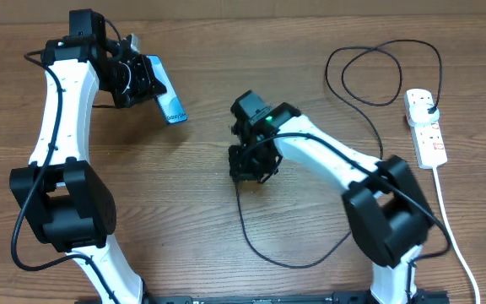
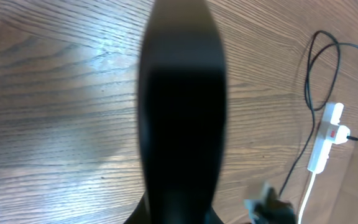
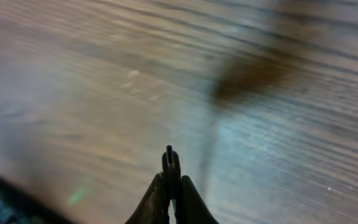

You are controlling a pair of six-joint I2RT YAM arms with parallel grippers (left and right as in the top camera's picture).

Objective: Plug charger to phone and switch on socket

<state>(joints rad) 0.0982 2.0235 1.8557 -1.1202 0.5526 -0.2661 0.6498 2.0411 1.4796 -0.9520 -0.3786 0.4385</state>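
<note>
Two grips: clamps slick, fragile blue-screened phone (image 1: 170, 105) in left gripper (image 1: 144, 81); pinches limp black charger cable (image 1: 242, 221) by rigid tip (image 3: 169, 155) in right gripper (image 1: 248, 169).

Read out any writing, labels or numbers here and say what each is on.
phone: small print near the screen's lower edge, too small to read.
socket: red markings, too small to read.
Both wrist views: no text visible.

Right claw (image 3: 171, 190) pinching charger connector tip (image 3: 170, 158); blurred wooden table (image 3: 92, 81) behind.
</note>
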